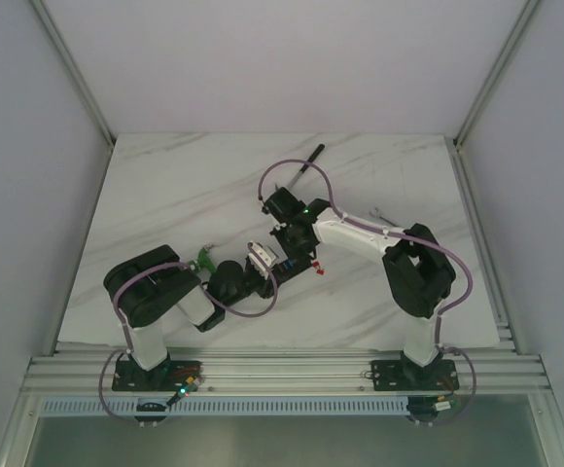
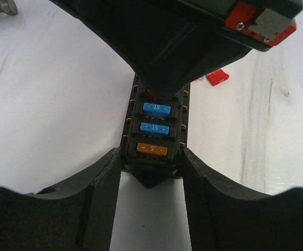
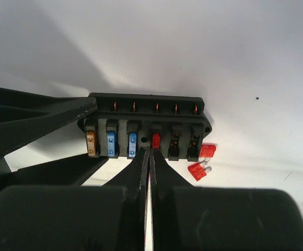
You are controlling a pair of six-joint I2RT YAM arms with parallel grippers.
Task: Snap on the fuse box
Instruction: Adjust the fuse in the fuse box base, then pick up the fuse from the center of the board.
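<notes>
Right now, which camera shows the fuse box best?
Right wrist view: the fuse box shows its whole row of slots. In the left wrist view the right gripper hides half; from above it is tiny.

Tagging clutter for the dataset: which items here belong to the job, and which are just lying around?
In the job: fuse box, clamped by the left gripper; red fuse at the tips of the shut right gripper; loose red fuses.
Lying about: green part, dark-handled tool.
</notes>
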